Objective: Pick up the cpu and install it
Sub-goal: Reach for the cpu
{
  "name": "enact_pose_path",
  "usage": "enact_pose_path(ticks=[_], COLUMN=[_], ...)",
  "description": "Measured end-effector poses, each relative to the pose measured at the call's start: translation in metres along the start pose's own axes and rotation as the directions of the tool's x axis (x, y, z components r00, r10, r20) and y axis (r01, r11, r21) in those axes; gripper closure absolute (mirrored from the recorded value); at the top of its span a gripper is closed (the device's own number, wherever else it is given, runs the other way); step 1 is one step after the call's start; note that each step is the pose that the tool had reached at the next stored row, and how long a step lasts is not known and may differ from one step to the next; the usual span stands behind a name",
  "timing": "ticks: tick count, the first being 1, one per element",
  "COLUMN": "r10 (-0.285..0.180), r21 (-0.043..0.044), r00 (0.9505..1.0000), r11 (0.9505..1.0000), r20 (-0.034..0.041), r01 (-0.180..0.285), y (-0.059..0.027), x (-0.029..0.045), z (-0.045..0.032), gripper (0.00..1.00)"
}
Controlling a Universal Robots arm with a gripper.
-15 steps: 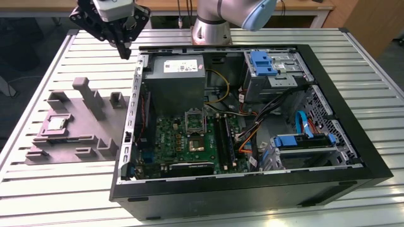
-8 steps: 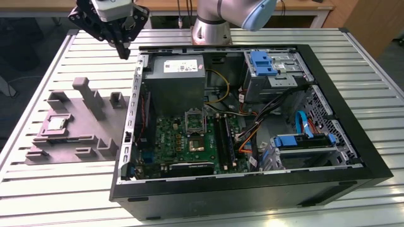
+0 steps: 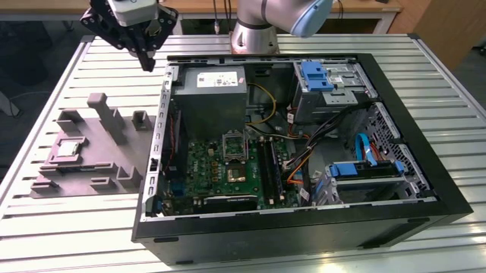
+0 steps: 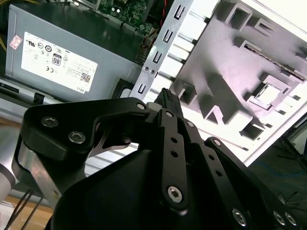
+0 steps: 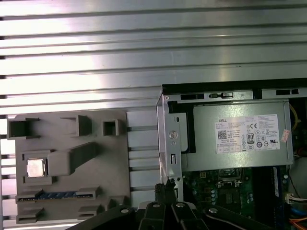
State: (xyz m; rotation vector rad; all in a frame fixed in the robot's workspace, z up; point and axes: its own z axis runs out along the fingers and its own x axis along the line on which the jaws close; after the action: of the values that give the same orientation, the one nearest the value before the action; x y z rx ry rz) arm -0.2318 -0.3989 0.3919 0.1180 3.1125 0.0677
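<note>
Table [image 3: 76, 227]: slatted aluminium top, carrying everything.

Computer case [image 3: 304, 222]: open, side panel off, on the exterior view's right half. The power supply [image 3: 211, 96] sits in its far corner, with the motherboard [image 3: 201, 165] below it.

Grey moulded tray [image 3: 106, 156]: flat on the table, just beside the case on the exterior view's left, with a strip of bare slats between them.

Gripper [image 3: 149, 61]: hangs high over the table near the case's far corner on the exterior view's left, above that strip and past the tray's far edge. The jaws look closed tip to tip with nothing between them. The second wrist view shows the same, with the tips [image 4: 167, 97] meeting at a point.

Cpu [image 3: 68, 149]: lies flat, metal face up, in a square pocket of the tray on the side away from the case. It also shows in both wrist views [image 5: 37, 167] [image 4: 268, 92]. It's untouched, not yet picked.

Key relation: from the jaws, the cpu is well apart. It lies down and toward the exterior view's left, across most of the tray, and nearer that camera. The part is square, so there's no long axis to align to. Its edges run parallel to the tray's edges, so my read is that the tray is the reference for squaring the jaws. The pocket walls sit close around the chip.
</note>
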Motion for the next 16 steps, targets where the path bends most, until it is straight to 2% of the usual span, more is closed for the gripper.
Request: enact_pose_path(ticks=[16], r10=[0.0], r21=[0.0001], r00=[1.0], r11=[1.0], r20=[0.0], r01=[0.0], y=[-0.0005], x=[0.006], z=[-0.0001], gripper=[0.89])
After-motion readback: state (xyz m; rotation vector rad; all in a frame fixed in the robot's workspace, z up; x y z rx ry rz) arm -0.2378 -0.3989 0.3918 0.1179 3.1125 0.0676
